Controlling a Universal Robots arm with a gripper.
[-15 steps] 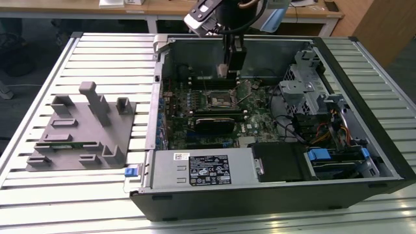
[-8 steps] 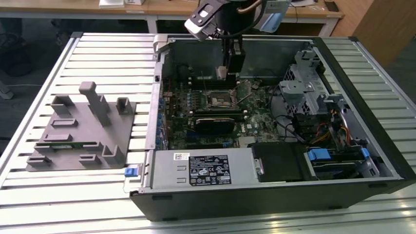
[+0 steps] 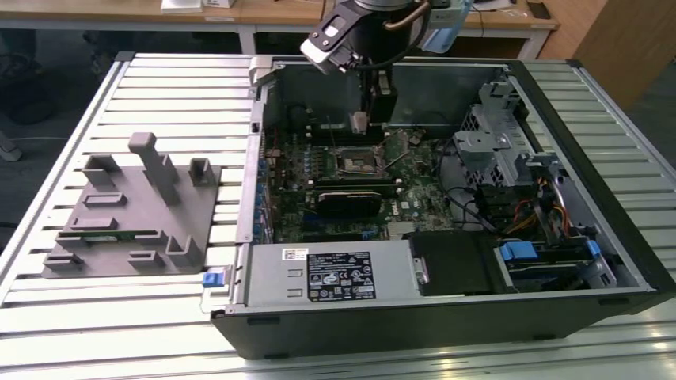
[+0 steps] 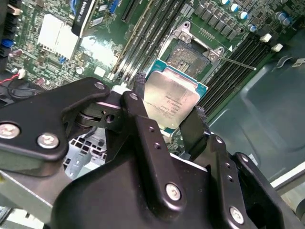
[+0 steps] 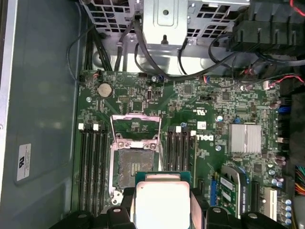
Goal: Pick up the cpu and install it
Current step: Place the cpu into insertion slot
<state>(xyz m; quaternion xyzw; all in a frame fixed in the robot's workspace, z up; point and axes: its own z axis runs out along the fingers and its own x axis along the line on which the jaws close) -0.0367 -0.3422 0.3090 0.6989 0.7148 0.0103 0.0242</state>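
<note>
Grip: the gripper [image 4: 169, 95] is clamped on the cpu [image 4: 174, 107] by two opposite edges, with the metal top facing the second wrist view. The cpu hangs above the board [image 5: 214, 109], near the open socket [image 5: 133, 164] and not seated in it.

Risk: the hold is on thin edges only, so a slip would likely drop the cpu onto the board. Lowering it off-centre or tilted could bend the socket contacts. The raised socket frame [image 5: 134, 125] leaves little side room.

The open computer case [image 3: 423, 324] lies on a slatted metal table [image 3: 148, 87]. A grey holder tray [image 3: 127, 214] sits at the exterior view's left, and wooden desks [image 3: 275, 12] stand behind.
</note>
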